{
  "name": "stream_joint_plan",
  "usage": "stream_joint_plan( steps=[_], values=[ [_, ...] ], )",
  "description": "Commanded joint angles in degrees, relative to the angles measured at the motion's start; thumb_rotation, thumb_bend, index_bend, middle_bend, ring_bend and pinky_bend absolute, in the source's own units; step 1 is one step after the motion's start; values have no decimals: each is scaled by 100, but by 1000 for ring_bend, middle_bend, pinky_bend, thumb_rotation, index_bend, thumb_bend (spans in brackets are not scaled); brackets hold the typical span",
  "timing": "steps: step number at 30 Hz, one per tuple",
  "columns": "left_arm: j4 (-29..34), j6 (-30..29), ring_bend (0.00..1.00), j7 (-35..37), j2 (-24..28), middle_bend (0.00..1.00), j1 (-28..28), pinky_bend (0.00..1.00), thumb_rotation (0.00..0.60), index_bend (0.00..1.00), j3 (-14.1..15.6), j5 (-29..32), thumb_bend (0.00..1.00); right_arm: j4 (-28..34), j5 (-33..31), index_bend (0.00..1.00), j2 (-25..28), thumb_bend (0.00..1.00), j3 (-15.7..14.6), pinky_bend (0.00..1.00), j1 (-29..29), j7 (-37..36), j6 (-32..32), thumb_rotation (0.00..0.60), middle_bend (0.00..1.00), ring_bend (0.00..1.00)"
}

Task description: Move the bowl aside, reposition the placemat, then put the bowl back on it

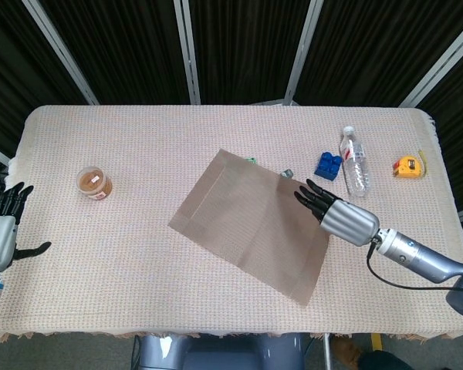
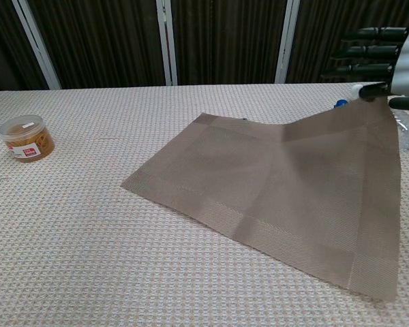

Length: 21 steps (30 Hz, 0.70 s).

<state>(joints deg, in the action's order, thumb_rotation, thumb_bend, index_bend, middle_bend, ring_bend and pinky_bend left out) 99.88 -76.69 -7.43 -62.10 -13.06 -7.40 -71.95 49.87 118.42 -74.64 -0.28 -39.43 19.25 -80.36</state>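
From the head view, the brown woven rectangular placemat (image 1: 251,226) lies skewed across the middle of the counter (image 1: 139,154), which is covered in beige textured cloth; the right hand (image 1: 336,213) holds the mat's right edge, its dark fingers (image 1: 309,194) reaching out over it; the bowl cannot be seen here (the hand and the mat cover that stretch of counter); the left hand (image 1: 1,231) hangs off the counter's left edge, fingers apart and holding nothing; a small clear jar of brown contents (image 1: 94,183) stands well to the left of the mat; a blue toy brick (image 1: 328,166), a clear plastic water bottle (image 1: 355,162) and a yellow tape measure (image 1: 408,166) sit at the far right.

From the chest view, the right hand (image 2: 388,61) pinches the mat's far right corner and lifts it off the counter, so the mat (image 2: 279,197) slopes up towards the hand while its left part lies flat; the jar (image 2: 27,137) stands at the left.
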Motion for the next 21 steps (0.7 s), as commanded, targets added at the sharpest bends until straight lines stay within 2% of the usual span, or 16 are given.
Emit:
stream_joint_plan(
  steps=[1,9,13,15,18,21],
  values=[
    [-26,28,0,-5,-17,0,-19,0,600,0,16,-35,53,358,-639,0,-10,0,255,0,352,40,-79,600,0,0],
    [-194,203,0,-95,-185,0,-199,0,600,0,122,-411,66,2291,-2016,0,541,0,506,0,1249,-512,-272,600,0,0],
    [-549,449,0,-154,-504,0,-514,0,600,0,145,-801,91,3327,-2974,0,826,0,674,0,1698,-775,-228,600,0,0],
    [-718,612,0,-126,-650,0,-687,0,600,3,154,-975,100,3654,-3279,0,872,0,714,0,1842,-1049,-211,600,0,0],
    [-1107,898,0,-60,-985,0,-1038,0,600,50,124,-1246,114,4035,-3612,0,964,0,714,0,2090,-1344,-261,600,0,0],
    [-1468,1175,0,68,-1355,0,-1374,0,600,146,80,-1412,131,4306,-3757,0,967,0,686,0,2319,-1392,-438,600,0,0]
  ],
)
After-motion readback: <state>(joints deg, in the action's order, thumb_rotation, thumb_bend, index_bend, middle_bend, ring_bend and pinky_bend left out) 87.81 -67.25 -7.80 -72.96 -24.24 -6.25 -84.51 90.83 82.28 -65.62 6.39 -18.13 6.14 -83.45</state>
